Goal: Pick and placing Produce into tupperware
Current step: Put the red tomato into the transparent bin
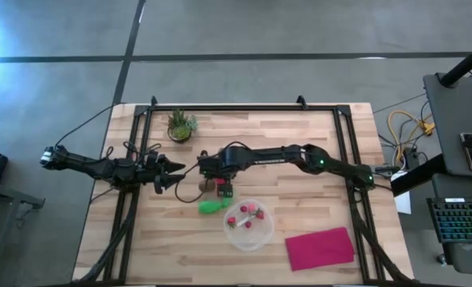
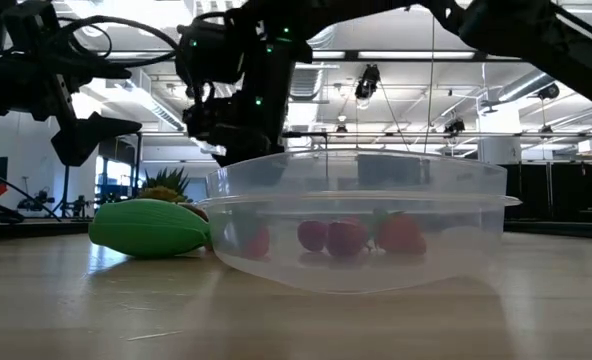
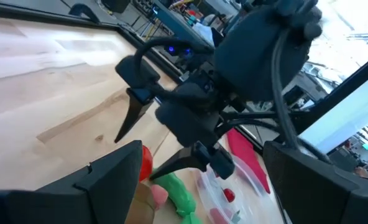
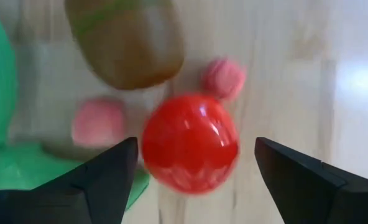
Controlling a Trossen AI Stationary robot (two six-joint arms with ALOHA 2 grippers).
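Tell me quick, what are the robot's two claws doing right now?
Left gripper: open, empty, waiting beside the produce.
Right gripper: open, holding nothing, fingers either side of the red ball.

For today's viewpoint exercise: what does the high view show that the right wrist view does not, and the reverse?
Only the high view shows the tupperware, the magenta cloth, the potted plant and the left gripper. Only the right wrist view shows the red ball between the open right gripper's fingers, with pink pieces nearby. Both show the green piece and the brown oval.
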